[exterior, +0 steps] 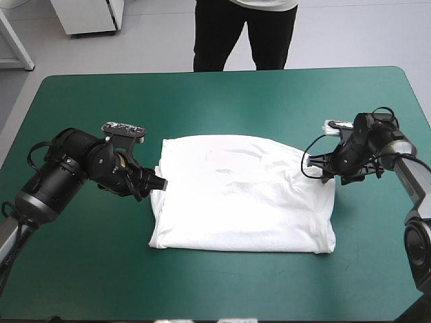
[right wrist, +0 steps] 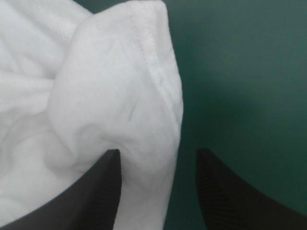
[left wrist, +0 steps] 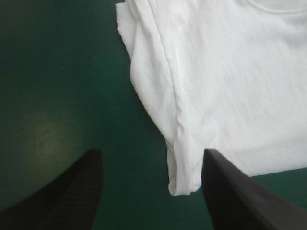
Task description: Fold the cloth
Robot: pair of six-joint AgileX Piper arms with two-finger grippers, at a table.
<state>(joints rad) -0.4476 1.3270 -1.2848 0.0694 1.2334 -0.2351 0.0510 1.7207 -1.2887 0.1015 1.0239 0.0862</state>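
The white T-shirt (exterior: 242, 195) lies folded into a broad flat rectangle at the middle of the teal-green table. My left gripper (exterior: 156, 183) is held well above the shirt's left edge, open, with the folded edge (left wrist: 180, 143) lying ahead between its black fingers (left wrist: 72, 191). My right gripper (exterior: 324, 168) is at the shirt's far right corner, open as well. A hemmed fold of the T-shirt (right wrist: 134, 110) rises between and just ahead of its fingers (right wrist: 96, 191), apart from the right pad.
Bare teal-green cover (exterior: 81, 269) surrounds the shirt on all sides, with wide room toward the near edge and the far edge (exterior: 222, 74).
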